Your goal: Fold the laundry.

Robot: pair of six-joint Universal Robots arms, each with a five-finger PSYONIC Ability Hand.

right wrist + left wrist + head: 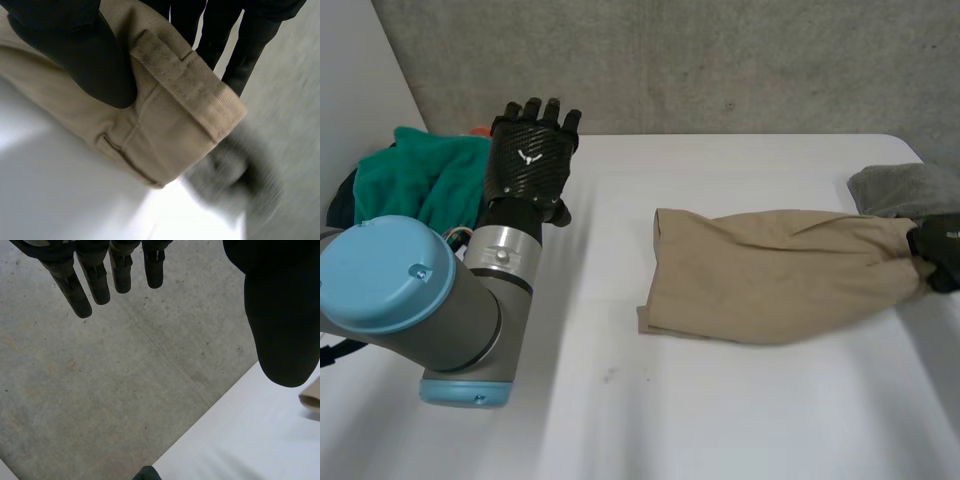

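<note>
Partly done, by the look of things. Spread across the white surface (720,420): one tan garment (780,275), lying roughly flat, squared off at one end and bunched narrow at the other. Pinched at that narrow end by the right hand (942,262), with the thumb (75,50) pressed on top of the cloth and the fingers (220,30) behind it. A thick stitched band (185,85) bulges out just past the thumb.

Raised well away from the tan garment's squared end: the left hand (528,150), fingers straight and spread, thumb apart, closed on nothing and touching no cloth.

Just beyond the garment's pinched end: a grey cloth (905,188), already folded. Heaped far off past the squared end, behind the left hand: a teal heap (420,175), unfolded.

Done, at a guess: the grey cloth, and a rough laying-out of the tan garment. Possibly doubled over once lengthwise, but impossible to tell from here.

Left, at a guess: the tan garment and the teal heap. First, smoothing out the bunched end. Then bringing the left hand across to the squared end and folding end to end. After that, the same again for the teal heap.
</note>
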